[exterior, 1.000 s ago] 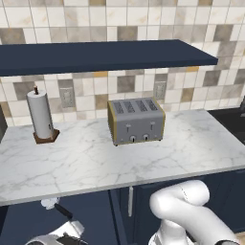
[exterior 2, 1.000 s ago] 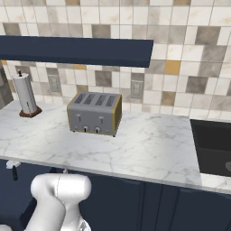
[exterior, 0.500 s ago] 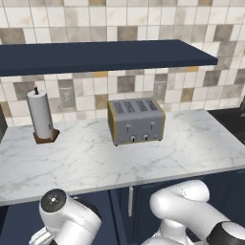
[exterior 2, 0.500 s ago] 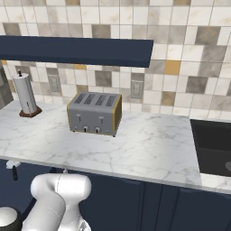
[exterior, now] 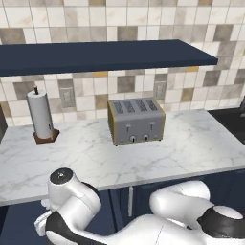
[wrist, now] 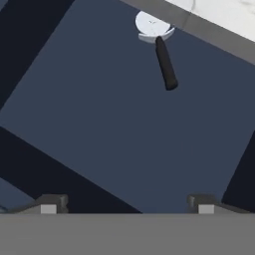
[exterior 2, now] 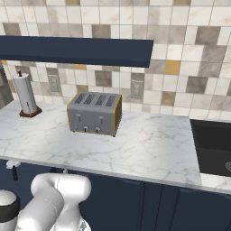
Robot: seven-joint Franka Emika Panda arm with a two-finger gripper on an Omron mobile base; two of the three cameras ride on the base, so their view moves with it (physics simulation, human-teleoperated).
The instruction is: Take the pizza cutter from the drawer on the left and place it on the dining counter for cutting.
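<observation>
The pizza cutter lies on the navy floor of the open drawer, at the top of the hand view, its pale wheel against the grey wall next to the marble worktop and its black handle pointing into the drawer. The gripper hangs above the drawer, well apart from the cutter; its two fingertips stand wide apart at the bottom of the hand view and hold nothing. In the left base view the arm folds down below the worktop edge, in front of the toaster and the paper-towel roll. In the right base view a small pale-and-dark object at the worktop's lower left edge is probably the cutter, though it is too small to tell. Progress, as judged from these views: the drawer is already open and the tool is exposed; the approach, the grasp on the handle, the lift and the carry to the dining counter are all left. The next move calls for lowering and advancing the open fingers until they straddle the handle.
</observation>
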